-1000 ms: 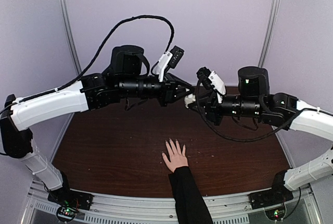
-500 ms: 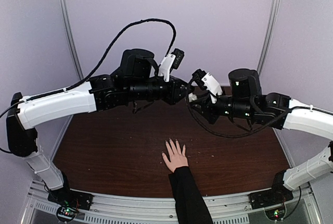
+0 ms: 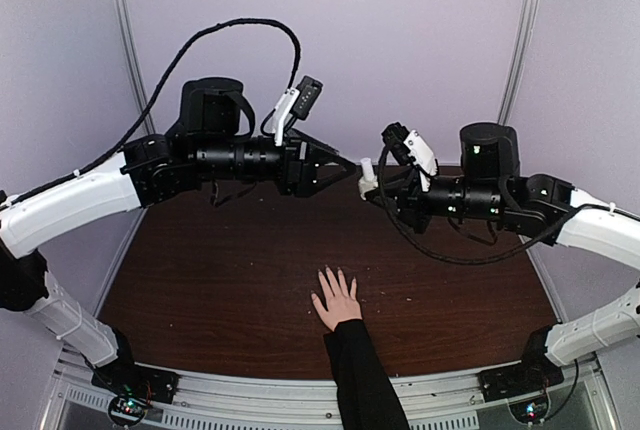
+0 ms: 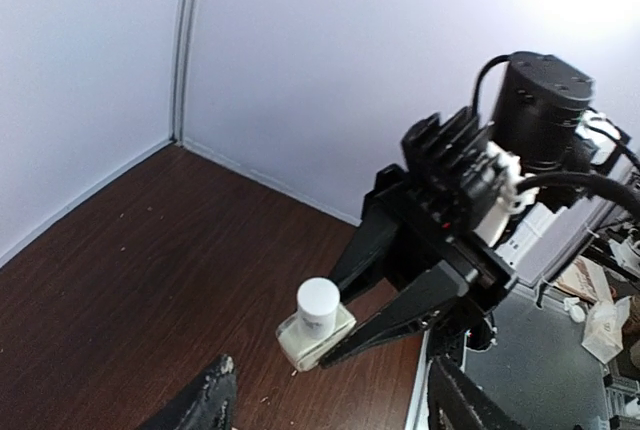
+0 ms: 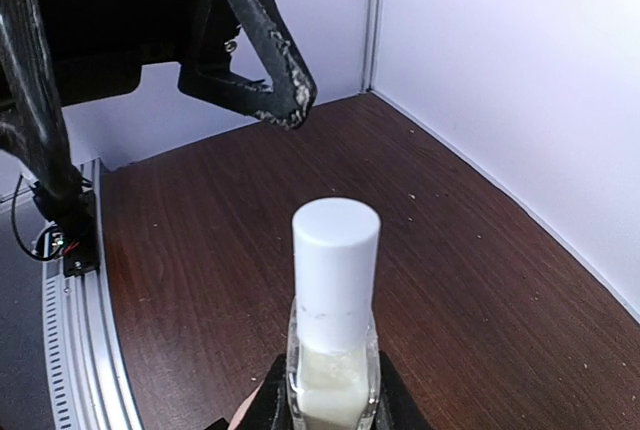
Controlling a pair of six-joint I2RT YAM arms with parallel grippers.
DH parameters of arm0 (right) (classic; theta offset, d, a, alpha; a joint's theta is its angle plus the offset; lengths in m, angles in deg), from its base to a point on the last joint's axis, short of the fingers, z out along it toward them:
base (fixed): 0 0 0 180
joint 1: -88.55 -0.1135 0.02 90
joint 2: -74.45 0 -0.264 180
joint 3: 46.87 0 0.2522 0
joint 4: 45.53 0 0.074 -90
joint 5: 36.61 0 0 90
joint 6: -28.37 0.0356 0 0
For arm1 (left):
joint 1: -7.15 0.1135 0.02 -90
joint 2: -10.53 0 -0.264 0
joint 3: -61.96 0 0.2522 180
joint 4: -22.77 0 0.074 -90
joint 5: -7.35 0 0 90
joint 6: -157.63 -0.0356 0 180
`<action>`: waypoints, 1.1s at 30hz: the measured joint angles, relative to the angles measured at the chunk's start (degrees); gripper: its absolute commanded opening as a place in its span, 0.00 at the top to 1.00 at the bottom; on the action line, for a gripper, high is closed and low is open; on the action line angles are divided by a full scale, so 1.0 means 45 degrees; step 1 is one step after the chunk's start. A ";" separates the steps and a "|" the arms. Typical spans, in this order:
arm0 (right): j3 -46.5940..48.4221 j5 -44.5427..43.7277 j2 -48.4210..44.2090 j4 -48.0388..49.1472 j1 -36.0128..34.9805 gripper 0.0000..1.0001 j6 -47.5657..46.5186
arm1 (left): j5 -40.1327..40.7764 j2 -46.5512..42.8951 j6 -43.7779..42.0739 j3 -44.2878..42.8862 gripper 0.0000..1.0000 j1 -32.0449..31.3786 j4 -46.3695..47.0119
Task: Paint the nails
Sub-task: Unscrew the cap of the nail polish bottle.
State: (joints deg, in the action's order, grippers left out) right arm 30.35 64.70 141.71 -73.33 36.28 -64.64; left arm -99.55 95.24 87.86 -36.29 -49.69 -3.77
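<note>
The nails (image 3: 334,276) tip the spread fingers of the hand (image 3: 338,304), which lies flat on the brown table (image 3: 200,280); they are too small to show any polish. Well beyond the hand and raised above it, the right gripper (image 3: 380,193) is clamped on the small bottle (image 5: 334,375), its white cap (image 5: 336,250) on. The left gripper (image 3: 345,165), also beyond the hand, has its jaws apart and touches nothing. Painting seems unstarted: uncapping and every nail remain.

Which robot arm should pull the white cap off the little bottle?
Left, most likely. The right gripper is shut on the bottle, so it is busy. The left gripper is open, empty, and points at the white cap from just beside it.
</note>
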 measured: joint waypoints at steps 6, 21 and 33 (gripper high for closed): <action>-0.0019 0.2861 -0.0253 0.0248 0.0073 1.00 -0.0078 | -0.2565 -0.0413 -0.0850 0.0539 0.39 0.0131 0.0855; 0.0248 0.7592 -0.0034 0.0447 0.0073 1.00 0.0170 | -0.6373 0.0180 -0.1423 0.0865 0.69 0.0131 0.3036; 0.0248 0.8213 0.0117 0.0544 0.0073 1.00 0.0447 | -0.7446 0.0330 -0.1190 0.1015 1.00 0.0131 0.3755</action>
State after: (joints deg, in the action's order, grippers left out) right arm 31.47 101.66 142.24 -70.89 36.61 -62.63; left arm -133.06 96.72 82.50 -31.72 -49.10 13.13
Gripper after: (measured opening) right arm 0.213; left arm 0.140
